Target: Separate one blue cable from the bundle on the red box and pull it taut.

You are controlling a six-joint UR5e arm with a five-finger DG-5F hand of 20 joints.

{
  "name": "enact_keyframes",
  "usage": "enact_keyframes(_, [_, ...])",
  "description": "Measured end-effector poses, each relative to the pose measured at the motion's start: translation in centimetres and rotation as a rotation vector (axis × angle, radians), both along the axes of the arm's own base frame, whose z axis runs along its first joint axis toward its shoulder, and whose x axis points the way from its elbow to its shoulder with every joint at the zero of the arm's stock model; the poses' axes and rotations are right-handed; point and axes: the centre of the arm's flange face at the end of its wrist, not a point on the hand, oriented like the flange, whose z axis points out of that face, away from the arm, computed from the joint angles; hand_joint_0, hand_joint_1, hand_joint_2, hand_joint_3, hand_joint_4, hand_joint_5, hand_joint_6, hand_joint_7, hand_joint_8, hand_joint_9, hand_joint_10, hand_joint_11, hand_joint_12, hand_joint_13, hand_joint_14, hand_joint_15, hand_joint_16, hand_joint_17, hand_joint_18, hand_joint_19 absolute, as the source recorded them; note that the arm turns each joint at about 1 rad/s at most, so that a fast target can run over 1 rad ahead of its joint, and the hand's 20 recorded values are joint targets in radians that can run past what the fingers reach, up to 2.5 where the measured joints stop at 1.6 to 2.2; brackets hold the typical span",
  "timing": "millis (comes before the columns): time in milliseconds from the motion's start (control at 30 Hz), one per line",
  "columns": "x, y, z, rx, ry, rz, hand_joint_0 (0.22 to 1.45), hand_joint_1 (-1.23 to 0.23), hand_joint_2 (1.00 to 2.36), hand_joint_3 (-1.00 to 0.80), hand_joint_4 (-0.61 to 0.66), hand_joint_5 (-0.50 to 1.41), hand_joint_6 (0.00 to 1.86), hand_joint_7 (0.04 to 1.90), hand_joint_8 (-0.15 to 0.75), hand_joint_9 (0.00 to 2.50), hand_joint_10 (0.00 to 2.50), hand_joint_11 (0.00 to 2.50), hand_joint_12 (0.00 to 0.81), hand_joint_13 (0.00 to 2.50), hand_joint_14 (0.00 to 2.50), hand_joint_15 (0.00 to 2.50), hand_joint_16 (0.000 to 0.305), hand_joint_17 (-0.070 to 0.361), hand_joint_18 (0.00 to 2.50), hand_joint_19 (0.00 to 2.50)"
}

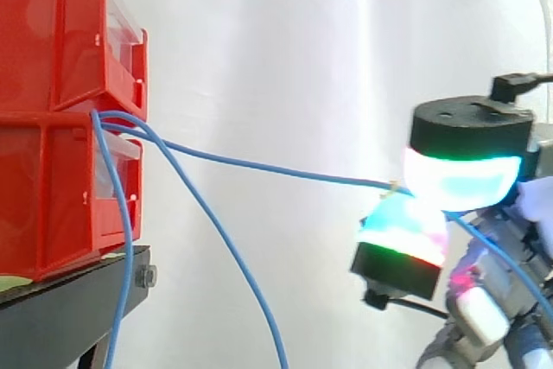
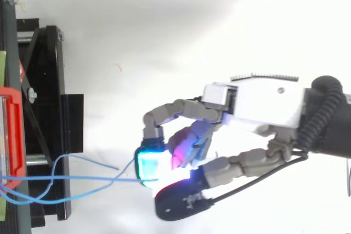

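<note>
**One blue strand pinched and drawn out from the bins**

Side view first. Two glossy red bins (image 1: 60, 110) of moulded plastic sit stacked on the black stand (image 1: 69, 300), with a bolt head showing at the stand's corner. From the seam between the bins a thin blue cable (image 1: 276, 170) runs out to the right in a near-straight line, dipping only slightly. It ends between two thick, rounded pads (image 1: 462, 174) of the robot hand (image 1: 467, 140), one glowing cyan-white above and one glowing green and magenta below. The pads are closed on the strand, a clean pinch. Past the pinch the cable carries on down towards the lower right. The loose blue cables (image 1: 226, 239) fall slack from the same seam, one in a long curve and one almost straight down past the stand. A soft, folded white curtain (image 1: 285, 41) hangs behind it all.

Now from above. The robot hand (image 2: 258, 105) reaches in from the right, a boxy white palm with grey segmented fingers curled inward. A square cyan pad (image 2: 148, 165) meets the black-capped tip below it, right on the cable (image 2: 82, 178). The cable lies straight back to the red bins (image 2: 13, 135) at the left edge, over the black stand (image 2: 49, 108). The slack strands (image 2: 93, 160) wander and cross beside it.
</note>
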Motion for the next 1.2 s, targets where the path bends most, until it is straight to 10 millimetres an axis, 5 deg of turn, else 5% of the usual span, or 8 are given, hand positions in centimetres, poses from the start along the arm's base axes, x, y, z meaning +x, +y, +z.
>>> enact_keyframes(367, [-4.5,-1.7,0.8,-0.011,-0.065,-0.061,0.57,-0.66,1.0,-0.17,0.03,-0.02,0.69,1.32,0.352,1.07,0.01,0.41,0.415,0.71,0.01,0.28,0.056,0.125,0.97,0.45])
enact_keyframes(1200, [-4.7,-1.5,0.8,-0.039,-0.061,-0.053,0.58,-0.67,1.01,-0.16,0.02,-0.02,0.68,1.34,0.362,1.1,0.01,0.45,0.409,0.72,0.01,0.28,0.054,0.122,1.0,0.45])
